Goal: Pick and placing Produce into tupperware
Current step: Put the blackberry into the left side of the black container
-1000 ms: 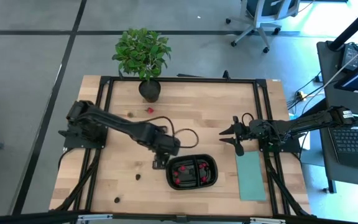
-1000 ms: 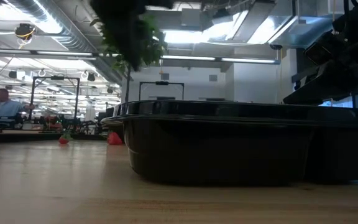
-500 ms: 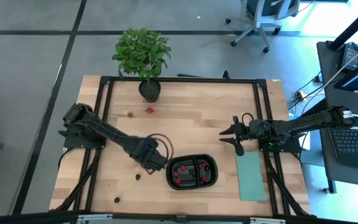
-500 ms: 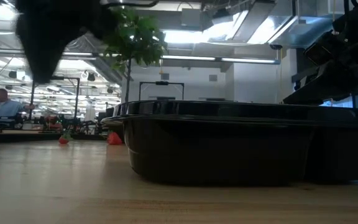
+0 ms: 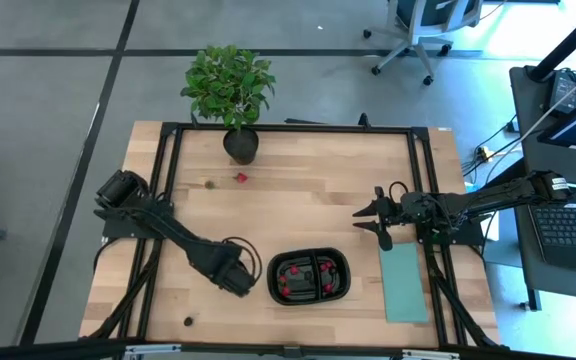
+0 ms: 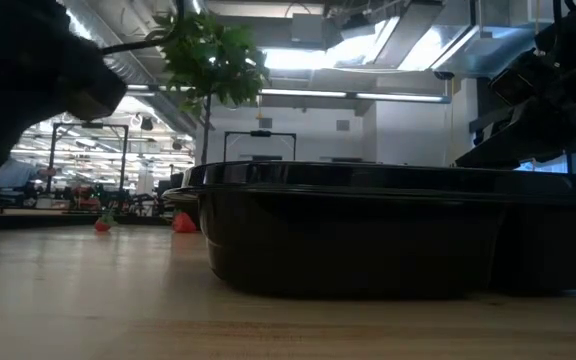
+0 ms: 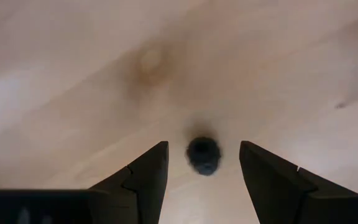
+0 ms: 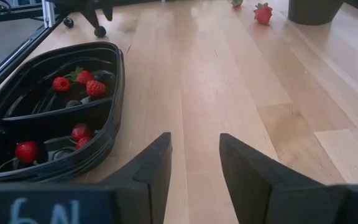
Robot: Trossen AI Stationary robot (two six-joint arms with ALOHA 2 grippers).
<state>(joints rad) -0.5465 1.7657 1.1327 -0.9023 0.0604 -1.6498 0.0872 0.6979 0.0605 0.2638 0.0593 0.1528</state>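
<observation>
**Left gripper over a dark berry**

High view: the left gripper hangs lower centre, just left of the tupperware; the right gripper waits right of centre.

Left wrist view: fingers apart, a dark berry between them.

Right wrist view: fingers apart, empty; red berries lie in both compartments at left.

open-plan lab: exposed ceiling ducts, office chair
</observation>
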